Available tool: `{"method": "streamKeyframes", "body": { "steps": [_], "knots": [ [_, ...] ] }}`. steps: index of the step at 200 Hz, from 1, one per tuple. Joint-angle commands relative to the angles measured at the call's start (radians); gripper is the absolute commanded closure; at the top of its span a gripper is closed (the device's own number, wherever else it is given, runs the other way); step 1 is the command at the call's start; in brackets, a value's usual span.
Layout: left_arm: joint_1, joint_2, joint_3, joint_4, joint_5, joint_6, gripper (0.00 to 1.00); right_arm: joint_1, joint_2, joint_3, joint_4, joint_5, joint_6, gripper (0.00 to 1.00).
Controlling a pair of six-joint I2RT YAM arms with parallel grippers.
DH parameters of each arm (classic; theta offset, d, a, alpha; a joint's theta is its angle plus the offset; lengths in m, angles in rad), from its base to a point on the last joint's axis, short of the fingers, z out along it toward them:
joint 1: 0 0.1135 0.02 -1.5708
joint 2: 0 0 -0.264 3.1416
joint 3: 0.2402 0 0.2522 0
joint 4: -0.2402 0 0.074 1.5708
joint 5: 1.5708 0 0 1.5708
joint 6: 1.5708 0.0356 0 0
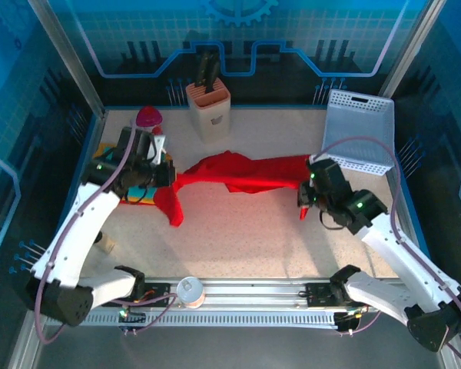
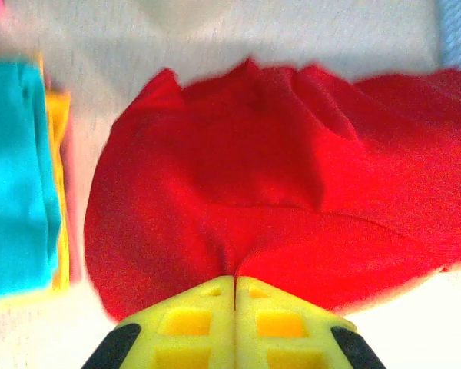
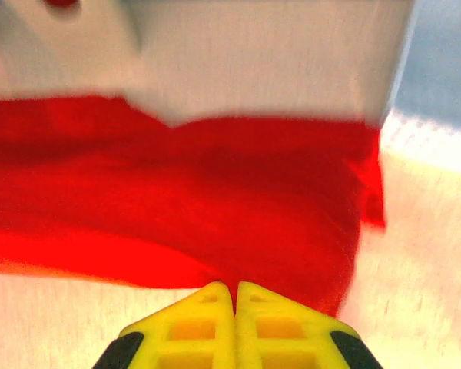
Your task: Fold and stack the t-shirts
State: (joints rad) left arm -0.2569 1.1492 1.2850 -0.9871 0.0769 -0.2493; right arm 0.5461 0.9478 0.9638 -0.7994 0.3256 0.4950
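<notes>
Red t-shirt [image 1: 242,173] stretched in a crumpled band across mid-surface [image 1: 238,238] between both arms, left end drooping in a fold. Left jaws pressed shut, pinching a bunched fold of red cloth at the tips. Right jaws likewise shut on the opposite edge. Folded teal t-shirt [image 2: 15,177] atop yellow one [image 2: 59,138], just left of red cloth. White basket [image 1: 361,131] far right, behind right arm.

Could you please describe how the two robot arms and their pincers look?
The left arm and right arm have white links, black joints and small green lights; a grey-purple cable loops along each. The left pincer and right pincer have yellow fingers with square recesses and black bases.
</notes>
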Motion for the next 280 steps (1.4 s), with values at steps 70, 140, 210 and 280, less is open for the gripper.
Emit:
{"method": "streamKeyframes", "body": {
  "steps": [70, 140, 210, 280],
  "knots": [
    [-0.07, -0.005, -0.239, -0.112, -0.048, -0.226, 0.37, 0.024, -0.047, -0.134, -0.227, 0.018, 0.235, 0.29],
    [-0.07, 0.448, 0.102, 0.158, 0.039, -0.091, 0.34, -0.086, 0.185, 0.036, -0.051, -0.017, 0.035, 0.01],
    [-0.139, 0.911, 0.586, 0.157, 0.009, 0.126, 0.34, -0.154, 0.198, -0.007, 0.032, -0.162, 0.033, 0.01],
    [-0.251, 1.247, 0.899, -0.002, -0.13, 0.171, 0.45, -0.159, 0.151, -0.033, 0.029, -0.165, 0.057, 0.01]
  ]
}}
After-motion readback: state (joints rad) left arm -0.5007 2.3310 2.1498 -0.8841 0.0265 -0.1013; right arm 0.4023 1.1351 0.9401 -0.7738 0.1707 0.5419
